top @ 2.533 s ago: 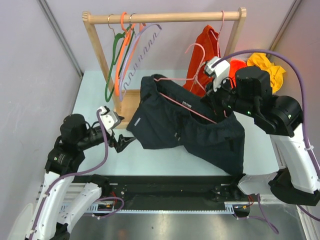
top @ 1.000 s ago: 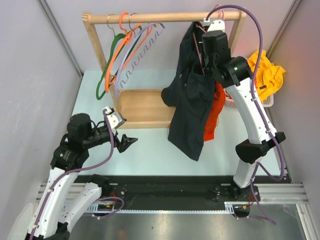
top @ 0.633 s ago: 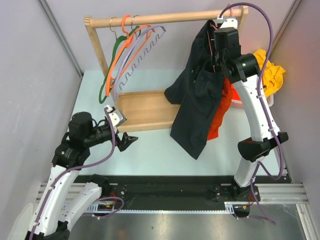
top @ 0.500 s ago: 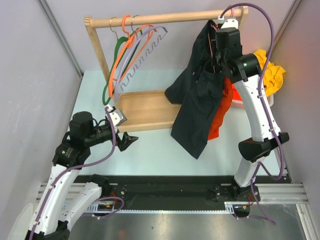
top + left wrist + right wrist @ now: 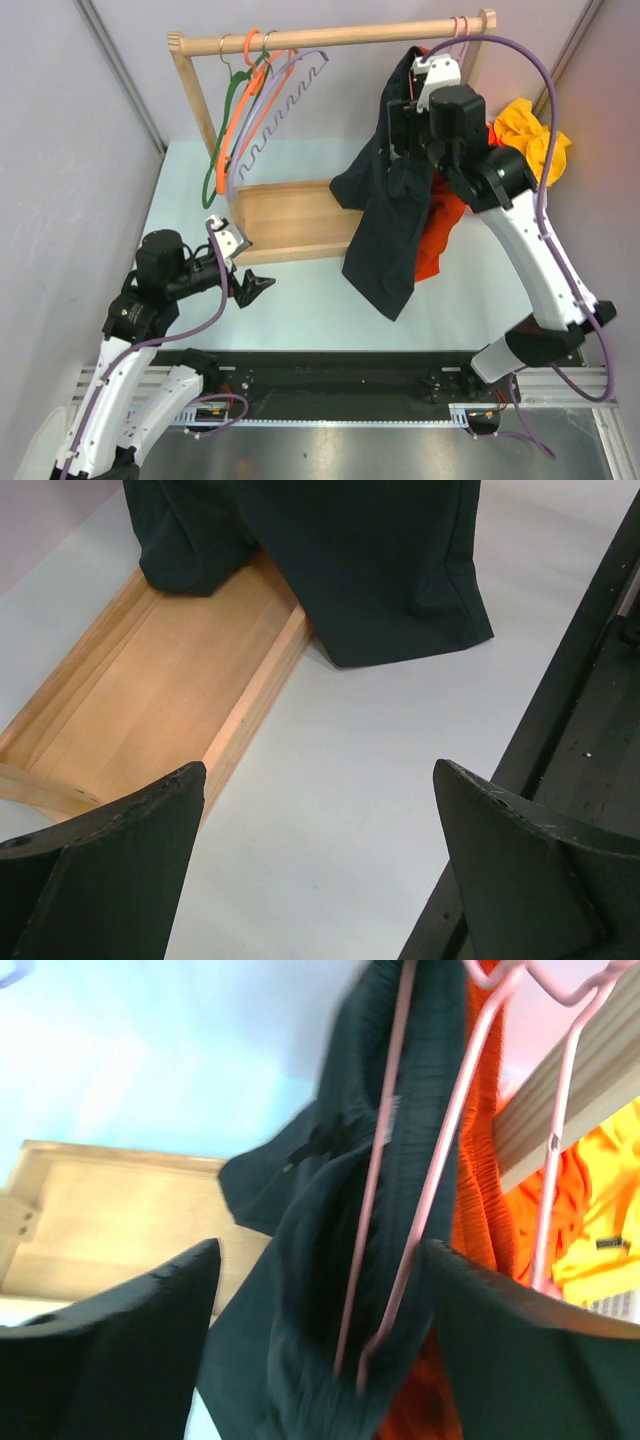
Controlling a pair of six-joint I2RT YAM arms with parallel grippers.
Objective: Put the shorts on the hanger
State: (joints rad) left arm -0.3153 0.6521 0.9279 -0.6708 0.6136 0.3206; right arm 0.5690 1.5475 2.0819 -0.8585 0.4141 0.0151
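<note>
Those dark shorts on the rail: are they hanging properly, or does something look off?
The shorts hang lopsided on the pink hanger. The fabric is bunched to one side, one leg is slumped onto the rack's wooden base, and the other hem reaches down to the table.

Top camera looks down; all three apparently share the shorts.

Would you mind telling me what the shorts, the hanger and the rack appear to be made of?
The shorts: soft matte dark cloth, draping in folds. The hanger: thin smooth pale-pink rod, plastic or coated wire; I cannot tell which. The rack: pale bare wood, grain visible.
</note>
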